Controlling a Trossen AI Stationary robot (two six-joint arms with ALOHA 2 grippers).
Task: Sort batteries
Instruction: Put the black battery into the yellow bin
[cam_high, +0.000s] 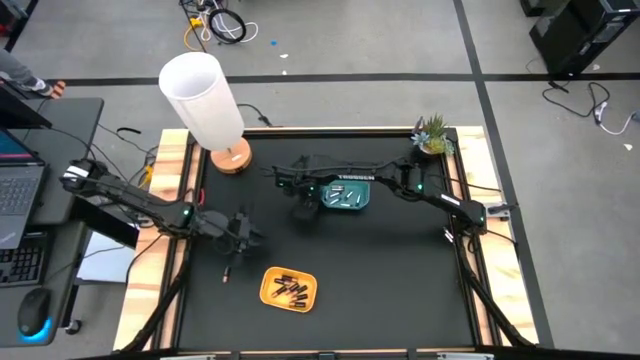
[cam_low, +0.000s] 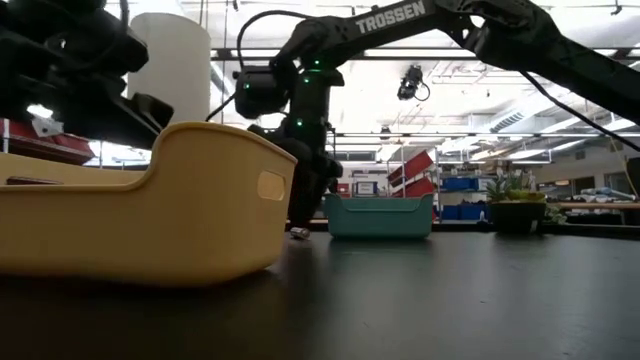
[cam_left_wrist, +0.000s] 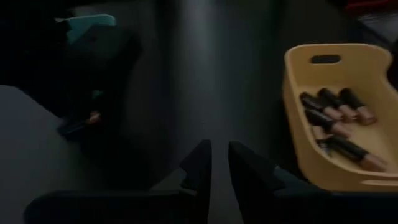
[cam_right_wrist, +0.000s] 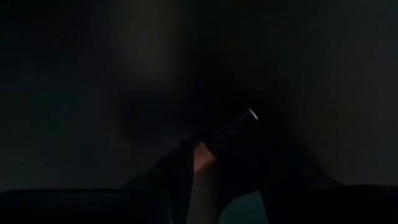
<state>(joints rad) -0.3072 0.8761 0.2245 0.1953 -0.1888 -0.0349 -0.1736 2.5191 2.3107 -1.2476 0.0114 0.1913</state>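
We see the black surface (cam_high: 400, 280) with a white lamp (cam_high: 203, 98) toward eleven o'clock and a small plant (cam_high: 433, 135) toward one o'clock. The yellow tray (cam_high: 289, 288) sits at six o'clock with dark copper-ended batteries (cam_left_wrist: 339, 106) in it; the teal tray (cam_high: 346, 195) lies near centre with pale batteries (cam_high: 348, 196).

The right pincer (cam_high: 305, 207) hangs low just beside the teal tray at its nine o'clock side. In its wrist view a dark cell (cam_right_wrist: 233, 132) lies between its fingers, so we judge it clenched on that battery. The left pincer (cam_left_wrist: 219, 163) hovers at nine o'clock of the yellow tray, nearly closed with only a narrow gap, and grasping nothing.

One stray battery (cam_high: 226, 273) lies on the surface near the left pincer. Risks, we judge: the right cell dropping outside a tray, or into the wrong one; the stray rolling off if nudged.
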